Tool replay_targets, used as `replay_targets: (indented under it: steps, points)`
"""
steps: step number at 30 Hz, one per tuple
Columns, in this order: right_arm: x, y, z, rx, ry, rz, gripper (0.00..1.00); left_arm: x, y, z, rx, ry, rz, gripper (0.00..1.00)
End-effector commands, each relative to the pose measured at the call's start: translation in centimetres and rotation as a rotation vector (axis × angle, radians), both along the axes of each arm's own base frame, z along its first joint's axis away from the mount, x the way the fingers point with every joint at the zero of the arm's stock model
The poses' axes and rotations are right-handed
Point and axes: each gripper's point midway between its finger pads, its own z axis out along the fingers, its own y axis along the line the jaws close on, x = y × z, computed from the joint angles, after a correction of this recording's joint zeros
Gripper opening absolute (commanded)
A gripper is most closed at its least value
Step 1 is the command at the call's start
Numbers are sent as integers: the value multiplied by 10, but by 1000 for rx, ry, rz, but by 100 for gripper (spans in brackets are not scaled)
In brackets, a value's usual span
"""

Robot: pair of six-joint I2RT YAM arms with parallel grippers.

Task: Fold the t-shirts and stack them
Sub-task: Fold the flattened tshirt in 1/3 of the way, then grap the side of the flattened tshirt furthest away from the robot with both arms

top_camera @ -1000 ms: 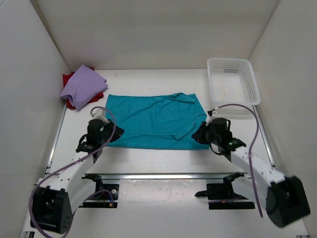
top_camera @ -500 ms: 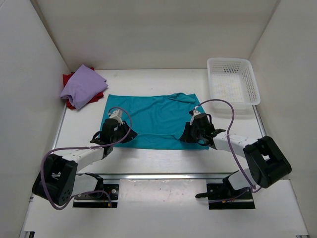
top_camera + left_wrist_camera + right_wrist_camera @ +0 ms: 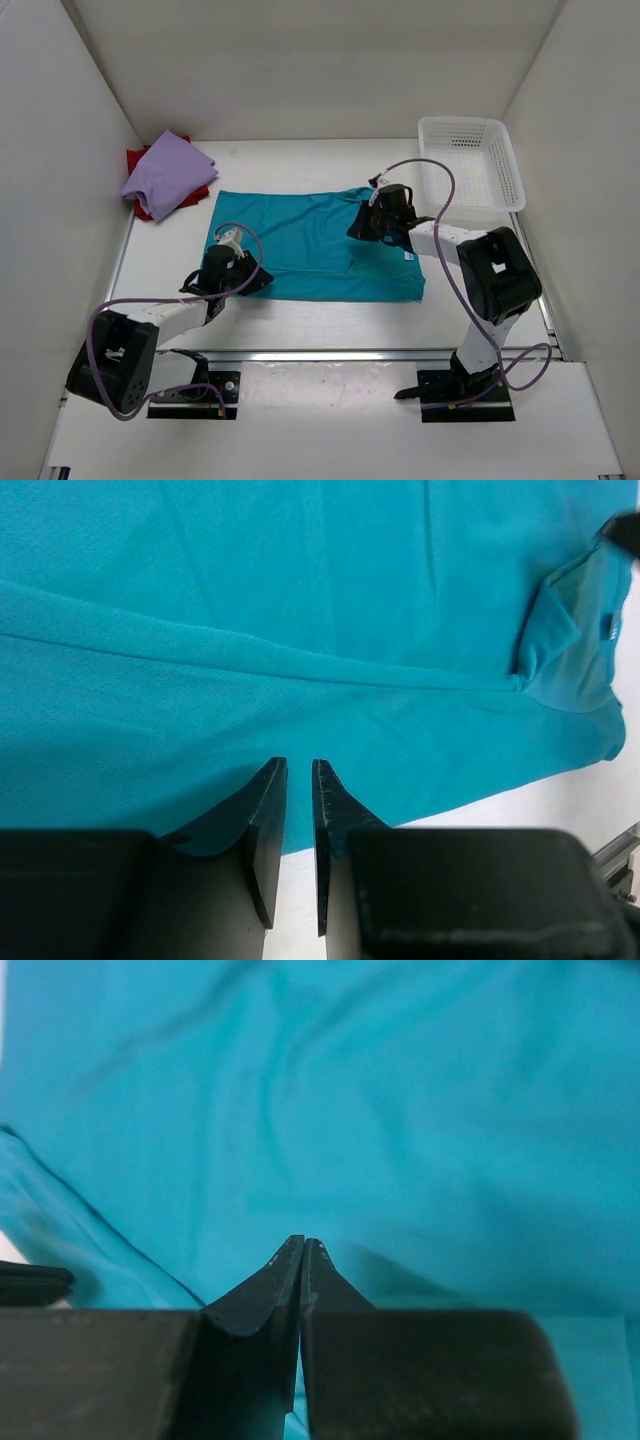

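Now your left gripper (image 3: 297,766) slightly parted at teal t-shirt (image 3: 300,600) hem; right gripper (image 3: 303,1243) clenched above it; white table (image 3: 300,325), white walls (image 3: 300,70).

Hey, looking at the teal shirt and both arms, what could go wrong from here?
The left pincer sits at the near edge of the teal t-shirt with only a narrow gap, so it may close beside the hem, not on it. The right pincer is shut low over the cloth; sliding from there could bunch the creased fabric.
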Motion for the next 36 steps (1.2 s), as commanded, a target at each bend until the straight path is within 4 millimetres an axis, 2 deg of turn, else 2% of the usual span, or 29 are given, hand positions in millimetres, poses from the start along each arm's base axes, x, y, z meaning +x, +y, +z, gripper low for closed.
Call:
replay_targets:
  steps: [1,2,4,6,8,9,10,11,12,14,15,16,17,18,19,20,23,24,25,26,27,28,30,34,36]
  points:
    - [13,8,30,50,-83,27,0,10,3,20,13,-35,4,28]
    - [10,8,31,50,-90,32,0,9,4,19,23,-26,-1,26]
    - [10,-6,43,42,-142,-1,0,16,14,22,61,-7,48,24]
    - [19,-20,47,31,-150,-43,0,29,20,34,42,5,106,17]
    - [38,-45,44,2,-124,-107,0,43,22,45,38,16,128,14]
    - [47,-49,47,-6,-128,-123,0,59,17,67,21,-47,97,15]
    - [61,-62,50,-36,-135,-164,0,77,14,88,-15,-116,72,16]
    - [76,-78,52,-65,-150,-221,0,97,26,101,-29,-138,119,17]
    - [80,-86,50,-82,-146,-245,0,107,32,106,-36,-147,158,20]
    - [102,-109,58,-121,-166,-312,0,144,60,118,-28,-170,249,25]
    - [107,-115,53,-135,-157,-323,4,160,74,127,-19,-171,275,26]
    - [115,-119,58,-132,-170,-328,6,172,77,111,0,-126,281,25]
    - [118,-124,55,-147,-145,-333,11,189,85,104,27,-92,287,25]
    - [120,-128,52,-156,-138,-339,16,201,90,113,38,-88,288,26]
    - [123,-136,50,-165,-137,-361,20,214,96,102,78,-57,295,27]
    - [124,-134,45,-164,-128,-346,21,221,104,88,119,-34,309,27]
    - [129,-134,37,-167,-116,-336,24,248,118,74,238,-5,322,32]
    - [127,-132,35,-153,-111,-336,24,260,121,71,267,11,331,33]
    - [123,-127,29,-135,-101,-318,24,269,128,81,286,3,334,34]
    - [123,-129,30,-126,-105,-326,24,272,126,63,310,44,316,35]
    - [122,-123,31,-112,-122,-311,24,279,127,56,332,63,297,35]
    - [122,-122,37,-94,-134,-310,24,285,126,54,340,79,287,36]
    - [122,-118,38,-93,-145,-292,24,287,141,46,437,110,321,36]
    - [117,-113,38,-89,-142,-278,23,285,159,37,478,124,367,48]
    - [115,-112,37,-79,-145,-274,24,287,164,35,489,121,378,51]
